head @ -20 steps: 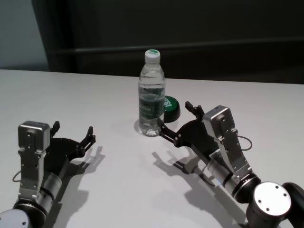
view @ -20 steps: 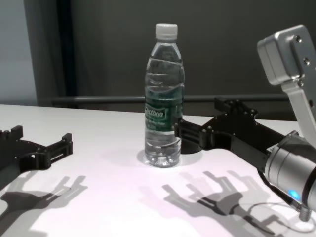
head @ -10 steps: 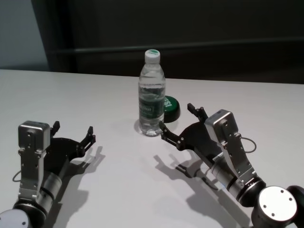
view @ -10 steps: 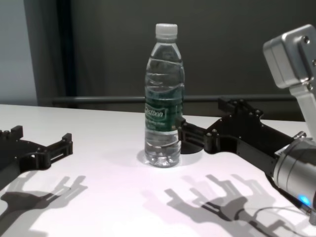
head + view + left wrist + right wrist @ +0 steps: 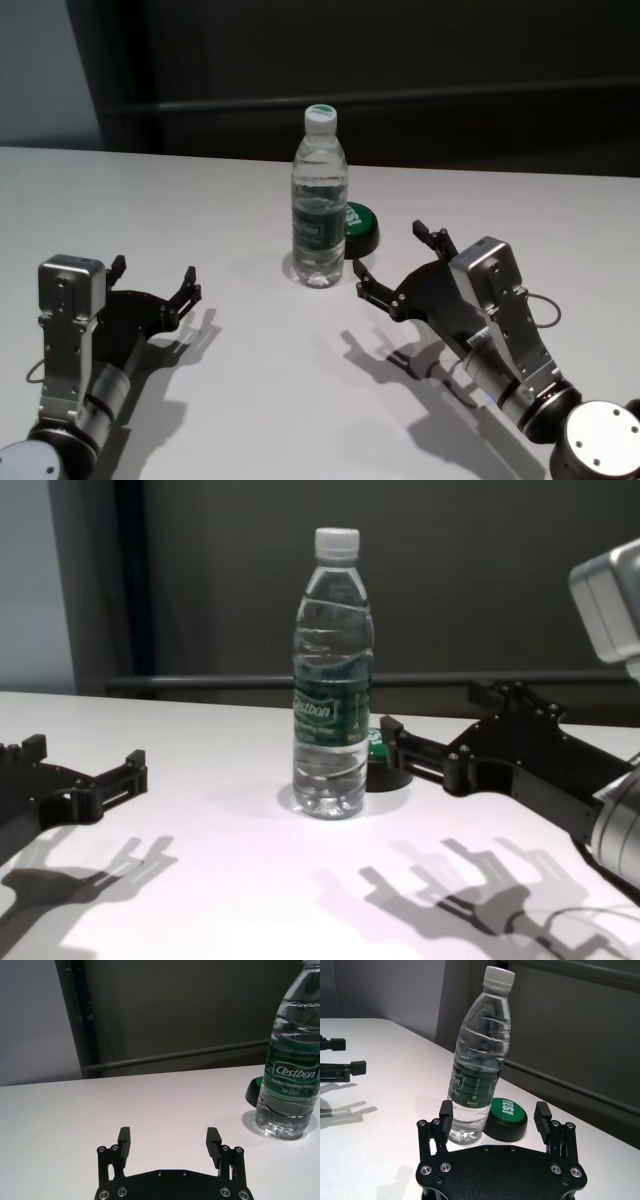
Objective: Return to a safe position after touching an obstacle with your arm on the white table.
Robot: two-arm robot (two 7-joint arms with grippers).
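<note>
Two grippers are hanging open and empty; right gripper [image 5: 396,266] is sitting just clear of the bottle [image 5: 319,200] mid-table [image 5: 150,200], retreat seemingly underway, left gripper [image 5: 153,282] parked near-left.

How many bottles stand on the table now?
1. The bottle stands upright mid-table, directly in front of a green-topped puck. Nothing seen could hide another.

The right gripper [image 5: 398,263] is held low over the surface w/ both black fingers spread wide apart, forearm angled in from the near right (silver wrist block on top). The left gripper [image 5: 153,279] is parked at the near left, fingers likewise spread, nothing gripped in either.
</note>
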